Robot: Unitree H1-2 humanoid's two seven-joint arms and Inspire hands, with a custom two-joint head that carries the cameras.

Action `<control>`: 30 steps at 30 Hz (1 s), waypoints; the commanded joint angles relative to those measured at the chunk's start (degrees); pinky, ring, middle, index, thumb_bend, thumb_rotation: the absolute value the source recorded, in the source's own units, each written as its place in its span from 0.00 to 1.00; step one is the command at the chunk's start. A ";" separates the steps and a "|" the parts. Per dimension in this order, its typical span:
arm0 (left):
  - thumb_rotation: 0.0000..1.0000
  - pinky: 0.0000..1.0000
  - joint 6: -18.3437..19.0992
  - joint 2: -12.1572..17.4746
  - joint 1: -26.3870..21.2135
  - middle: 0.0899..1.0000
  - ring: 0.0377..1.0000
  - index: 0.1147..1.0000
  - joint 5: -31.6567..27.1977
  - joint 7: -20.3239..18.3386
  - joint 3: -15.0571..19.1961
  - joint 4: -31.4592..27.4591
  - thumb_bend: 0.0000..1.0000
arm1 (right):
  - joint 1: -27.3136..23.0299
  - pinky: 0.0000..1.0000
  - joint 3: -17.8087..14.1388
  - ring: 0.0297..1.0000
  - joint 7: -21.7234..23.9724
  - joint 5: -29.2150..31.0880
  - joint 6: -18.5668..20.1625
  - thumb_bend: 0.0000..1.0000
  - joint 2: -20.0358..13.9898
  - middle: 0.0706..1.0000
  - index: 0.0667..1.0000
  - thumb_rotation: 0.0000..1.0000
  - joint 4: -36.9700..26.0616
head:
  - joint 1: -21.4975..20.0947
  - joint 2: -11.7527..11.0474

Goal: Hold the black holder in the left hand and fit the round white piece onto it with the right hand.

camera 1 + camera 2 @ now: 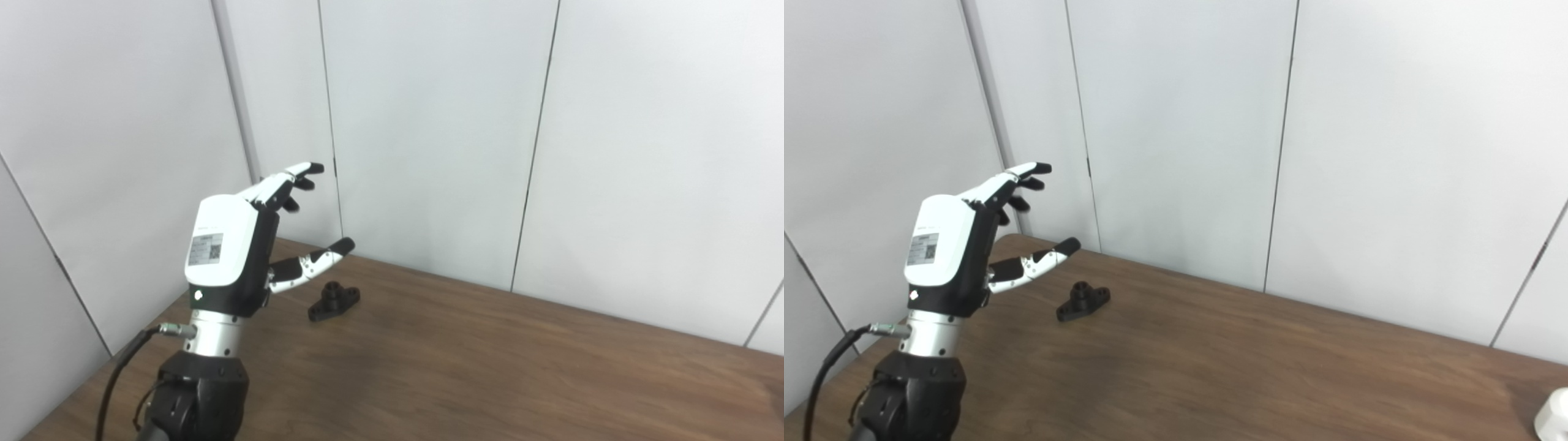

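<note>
A: Starting nearest: the left hand point(236, 245) is raised above the desk point(490, 367), fingers point(288, 180) spread and stretched forward, thumb point(312, 263) out below them. It has hold of nothing.

B: And the holder point(334, 301)?

A: It lies flat on the desk just beyond the thumb, apart from it, near the left wall panels point(122, 153). A short round boss stands up in its middle, with a lug to either side.

B: So the grasp is not yet made. What could go wrong?

A: The holder is low and flat. If the fingers come down at a slant, I judge they may push it along the wood toward the wall rather than close round it. A pinch on one lug alone could let it swing or tip.

B: Anything else?

A: If the palm covers the boss, there may be no room left to seat the white piece point(1554, 416).

B: Where is that piece?

A: Only a rounded white edge shows at the far right corner of the right eye view, well apart from the holder. I take it for the piece but cannot be sure.

B: The right hand?

A: Not visible in either view.
</note>
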 commanded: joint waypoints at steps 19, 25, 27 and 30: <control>0.63 1.00 14.74 2.06 -2.18 1.00 1.00 0.97 12.61 -14.93 -2.17 18.40 0.88 | 0.75 0.73 -1.96 0.90 2.24 2.47 -0.64 0.37 -0.13 0.94 0.98 0.94 0.47 | 2.12 0.75; 0.65 1.00 15.86 0.77 -2.57 1.00 1.00 0.96 9.00 -13.24 -2.53 24.44 0.88 | 1.27 0.74 -2.34 0.91 2.61 2.96 -0.23 0.37 -0.05 0.94 0.97 0.92 -0.34 | 2.02 1.15; 0.68 1.00 15.95 0.10 -2.74 1.00 1.00 0.97 7.91 -12.75 -2.40 25.73 0.89 | 1.49 0.74 -2.41 0.91 2.77 3.21 -0.02 0.36 -0.15 0.94 0.97 0.92 -0.61 | 2.03 1.27; 0.69 1.00 15.89 -0.93 -3.04 1.00 1.00 0.97 4.87 -11.13 -2.38 28.00 0.90 | 1.84 0.74 -2.47 0.91 3.08 3.44 -0.10 0.36 -0.42 0.95 0.98 0.93 -0.87 | 1.99 1.53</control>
